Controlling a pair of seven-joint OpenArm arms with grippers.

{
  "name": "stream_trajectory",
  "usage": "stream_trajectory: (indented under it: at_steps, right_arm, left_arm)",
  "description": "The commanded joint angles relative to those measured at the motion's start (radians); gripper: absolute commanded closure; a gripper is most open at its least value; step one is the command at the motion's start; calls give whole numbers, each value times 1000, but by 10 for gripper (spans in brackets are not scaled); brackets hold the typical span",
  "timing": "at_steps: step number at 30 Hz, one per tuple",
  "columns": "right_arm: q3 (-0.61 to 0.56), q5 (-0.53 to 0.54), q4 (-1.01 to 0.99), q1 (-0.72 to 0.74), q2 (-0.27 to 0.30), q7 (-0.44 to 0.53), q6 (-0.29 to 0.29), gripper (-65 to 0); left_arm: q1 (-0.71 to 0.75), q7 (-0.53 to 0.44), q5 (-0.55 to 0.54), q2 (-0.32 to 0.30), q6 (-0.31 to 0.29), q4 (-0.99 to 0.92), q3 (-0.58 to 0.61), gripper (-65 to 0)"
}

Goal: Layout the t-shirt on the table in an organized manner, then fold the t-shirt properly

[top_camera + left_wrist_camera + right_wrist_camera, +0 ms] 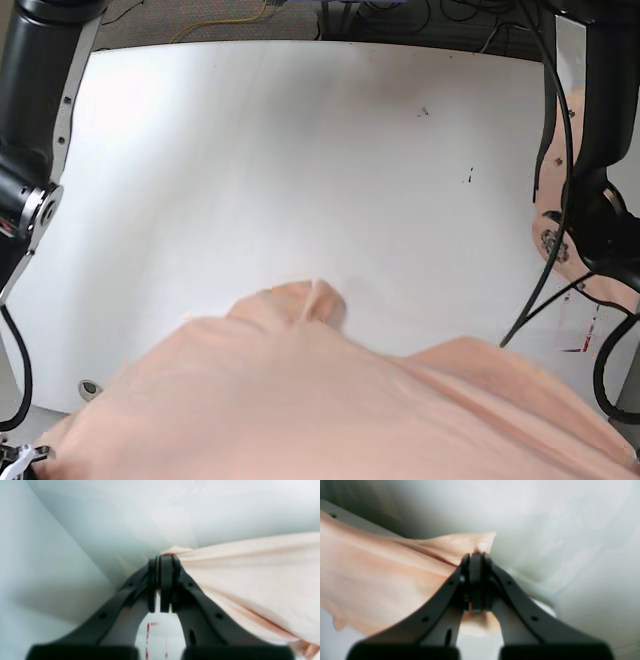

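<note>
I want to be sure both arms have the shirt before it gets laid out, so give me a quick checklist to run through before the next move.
1. Left gripper shut on the soft peach cotton t-shirt: ok, cloth pinched between its black fingers.
2. Right gripper shut on the t-shirt: ok, a corner sticks out past the tips.
3. Cloth stretched between both grips: ok, taut folds run from each grip.
4. Shirt lifted off the glossy white table: cannot tell, its lower edge is hidden.
5. Which side faces up: cannot tell, no print shows.
6. Landing area: ok, bare tabletop beyond the shirt.
</note>
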Motion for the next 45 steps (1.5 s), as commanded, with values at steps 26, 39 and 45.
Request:
stream_trajectory:
  at_steps: [26, 39, 45]
  right_arm:
    - [-172, 14, 47, 145, 190, -26, -5, 0]
    - [233, 13, 429, -512, 61, -127, -5, 0]
    - [317, 11, 558, -765, -30, -129, -5, 0]
  left_arm:
    - [-69, -192, 5, -100, -1, -141, 111, 0]
    - [430, -190, -138, -67, -1, 170, 109, 0]
    - [651, -192, -164, -62, -1, 259, 83, 0]
